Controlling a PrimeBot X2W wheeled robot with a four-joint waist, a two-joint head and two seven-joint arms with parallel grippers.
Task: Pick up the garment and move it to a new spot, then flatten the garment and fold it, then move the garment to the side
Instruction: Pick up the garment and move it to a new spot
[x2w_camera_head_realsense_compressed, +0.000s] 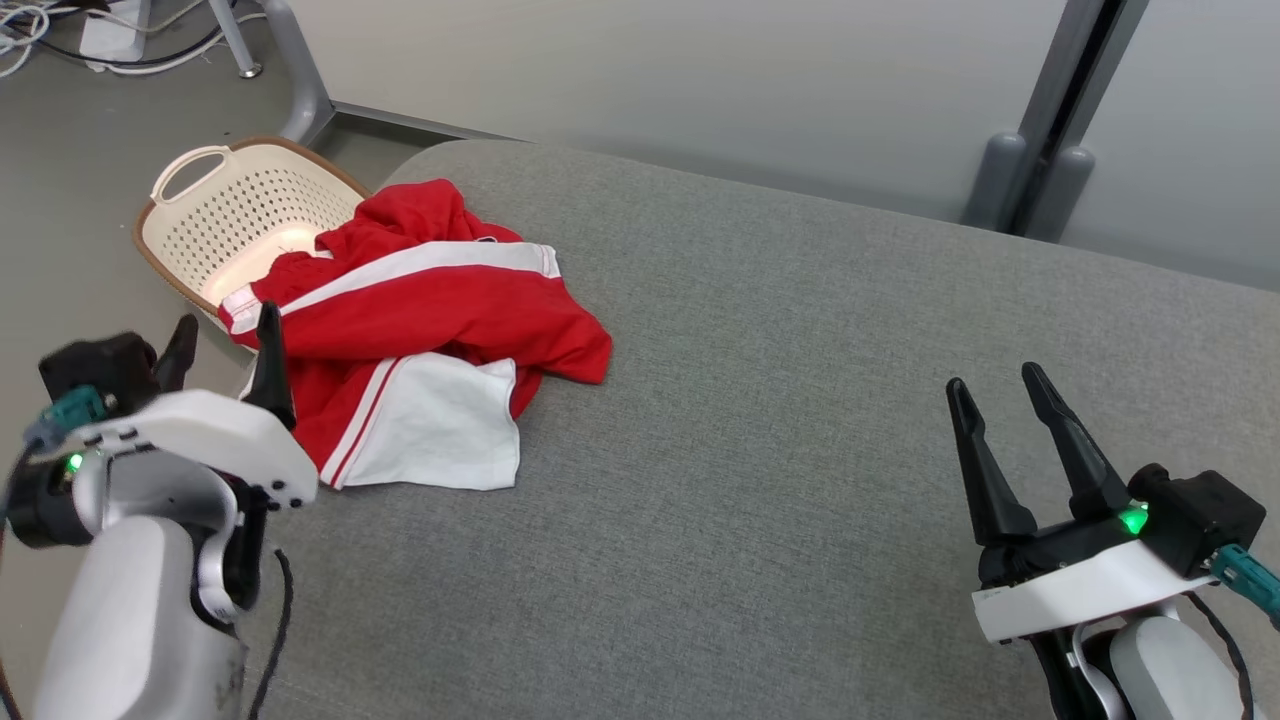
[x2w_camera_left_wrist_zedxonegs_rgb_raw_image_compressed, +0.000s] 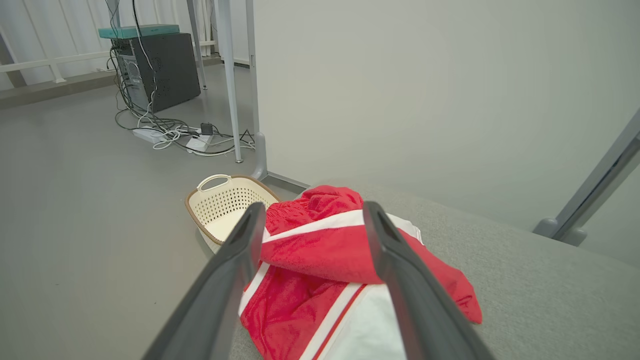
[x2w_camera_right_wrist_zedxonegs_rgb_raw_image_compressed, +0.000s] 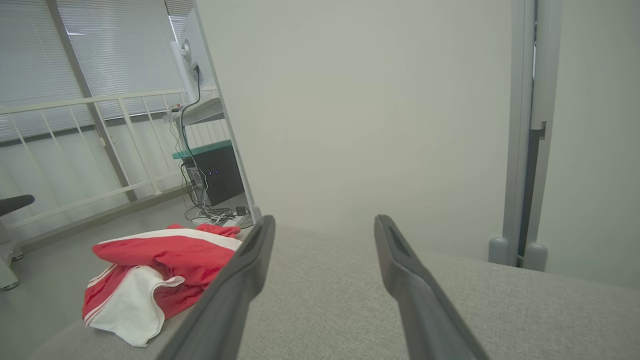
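A crumpled red-and-white garment (x2w_camera_head_realsense_compressed: 430, 330) lies at the left edge of the grey table (x2w_camera_head_realsense_compressed: 800, 400), by a cream basket (x2w_camera_head_realsense_compressed: 200, 215), as the left pincer (x2w_camera_head_realsense_compressed: 228, 318) hovers open near it and the right pincer (x2w_camera_head_realsense_compressed: 992, 378) stands open well apart; the pick-up seemingly comes first, needing a descent onto the cloth

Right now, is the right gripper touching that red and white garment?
Apart. The head view shows the right gripper open, with a wide stretch of bare grey surface between it and the garment.
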